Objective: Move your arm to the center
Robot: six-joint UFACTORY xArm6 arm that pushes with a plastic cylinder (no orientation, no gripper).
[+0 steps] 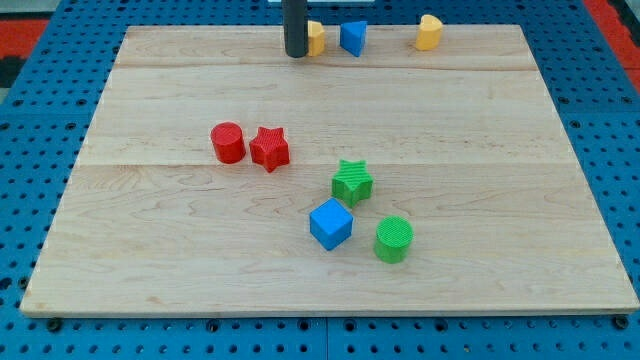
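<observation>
My tip (297,54) sits at the view's top edge of the pale wooden desk (150,230), touching or just beside a yellow block (317,38) whose shape is partly hidden. It is a bare rod, a tool with nothing to spread or pinch. The desk's centre lies below, with a red cylinder (228,142) and a red star block (270,148) just to its left. Drifting left on the way down could knock them. No containers are present.

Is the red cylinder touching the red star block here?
Not quite: the red cylinder and the red star sit side by side with a narrow strip of board visible between them. My tip is far off, near the view's top.
</observation>
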